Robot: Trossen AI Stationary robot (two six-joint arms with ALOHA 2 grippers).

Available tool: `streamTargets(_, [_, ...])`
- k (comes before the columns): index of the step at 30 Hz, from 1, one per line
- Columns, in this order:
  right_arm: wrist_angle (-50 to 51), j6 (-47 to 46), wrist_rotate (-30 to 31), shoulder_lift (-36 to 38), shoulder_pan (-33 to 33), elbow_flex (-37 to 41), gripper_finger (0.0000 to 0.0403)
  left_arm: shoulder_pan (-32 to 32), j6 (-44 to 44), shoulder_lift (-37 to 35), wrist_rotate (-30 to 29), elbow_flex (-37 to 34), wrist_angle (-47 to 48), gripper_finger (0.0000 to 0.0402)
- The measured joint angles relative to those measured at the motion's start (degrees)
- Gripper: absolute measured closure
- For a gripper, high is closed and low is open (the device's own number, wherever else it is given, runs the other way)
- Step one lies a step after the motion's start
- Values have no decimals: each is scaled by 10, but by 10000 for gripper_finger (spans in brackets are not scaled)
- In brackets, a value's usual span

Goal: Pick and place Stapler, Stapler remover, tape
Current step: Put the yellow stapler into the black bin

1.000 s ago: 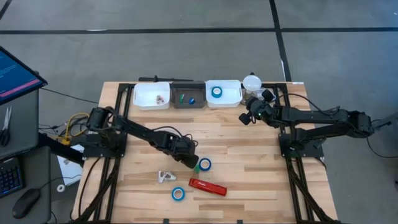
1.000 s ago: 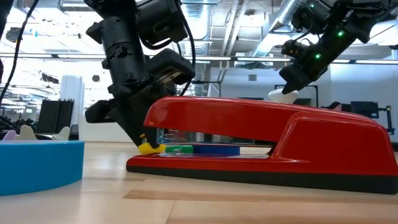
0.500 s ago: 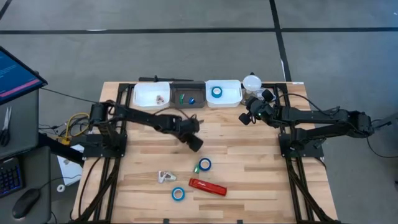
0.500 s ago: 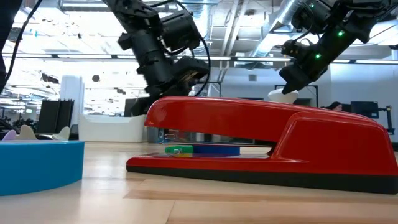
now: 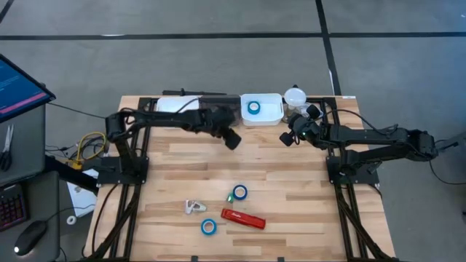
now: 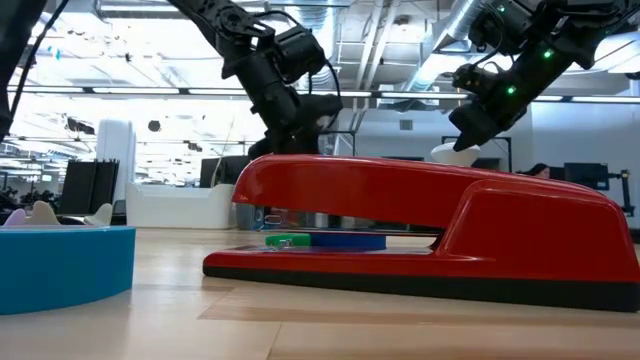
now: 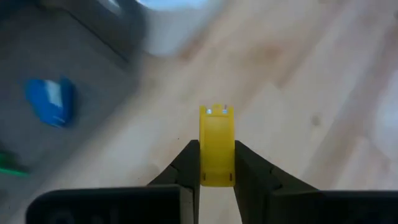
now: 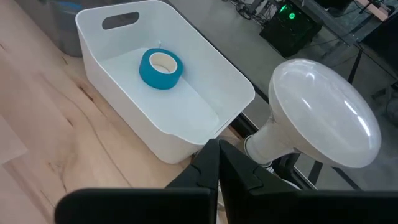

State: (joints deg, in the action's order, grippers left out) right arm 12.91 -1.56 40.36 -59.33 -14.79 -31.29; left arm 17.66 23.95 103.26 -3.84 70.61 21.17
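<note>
Seen from above, the left hand [image 5: 231, 139] has swung away from the tape [image 5: 239, 192] beside the stapler [image 5: 243, 218] and now hangs near the row of bins [image 5: 262, 109] at the surface's far edge, well apart from the stapler; the right hand [image 5: 287, 136] waits shut by the bulb [image 5: 294, 95], as before. A second tape [image 5: 208, 226] lies just left of the stapler, a third [image 5: 253, 108] is already binned. At table height, the stapler [image 6: 420, 230] fills the foreground with the left hand [image 6: 300, 118] now far behind it, where a second ago it reached down at the stapler's nose. Its wrist view shows the fingers [image 7: 252, 174] clamped on a small yellow piece [image 7: 216, 146] over bare wood beside the grey bin [image 7: 68, 68]. Likely a drop comes next; stapler and two tapes remain.
</note>
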Motion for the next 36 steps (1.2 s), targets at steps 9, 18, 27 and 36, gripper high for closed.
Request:
streamTargets(9, [0, 0, 0, 0, 0, 0, 403, 82, -31, 0, -59, 7, -5, 349])
streamTargets(18, [0, 0, 0, 0, 0, 0, 403, 133, -25, 0, -59, 7, -6, 350])
streamTargets(27, [0, 0, 0, 0, 0, 0, 403, 143, -1, 0, -57, -48, -5, 350])
streamTargets(36, [0, 0, 0, 0, 0, 0, 403, 143, 16, -1, -58, -83, -12, 345])
